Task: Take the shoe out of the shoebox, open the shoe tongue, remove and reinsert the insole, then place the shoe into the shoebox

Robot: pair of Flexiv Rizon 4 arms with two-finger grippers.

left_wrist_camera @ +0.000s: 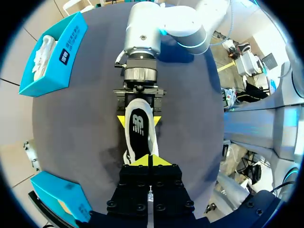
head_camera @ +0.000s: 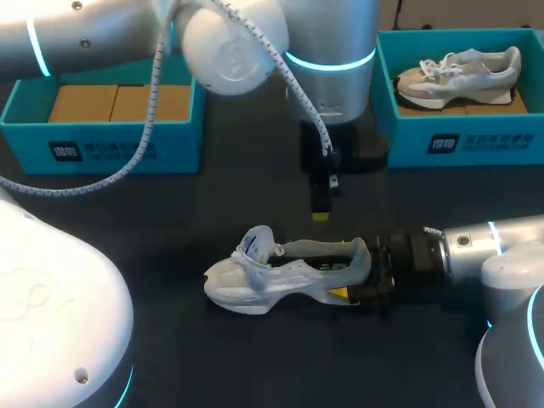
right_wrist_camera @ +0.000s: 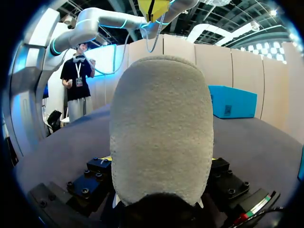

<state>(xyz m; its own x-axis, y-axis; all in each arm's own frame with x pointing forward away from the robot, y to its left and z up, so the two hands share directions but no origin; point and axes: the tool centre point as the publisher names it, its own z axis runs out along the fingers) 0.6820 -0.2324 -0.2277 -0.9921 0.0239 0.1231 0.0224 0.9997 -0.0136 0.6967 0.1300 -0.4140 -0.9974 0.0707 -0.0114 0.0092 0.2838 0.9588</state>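
A white shoe lies on its sole in the middle of the dark table, toe toward the left, tongue raised. My right gripper comes in from the right and is shut on the shoe's heel, one yellow tip on each side. In the left wrist view the black insole shows inside the shoe. My left gripper hangs shut just above the shoe opening, holding nothing; its own view shows the joined tips. The grey heel fills the right wrist view, with the left gripper above it.
A teal shoebox at the back right holds a second, beige-and-white shoe. Another teal box at the back left holds brown cartons. Both stand well behind the shoe on the table.
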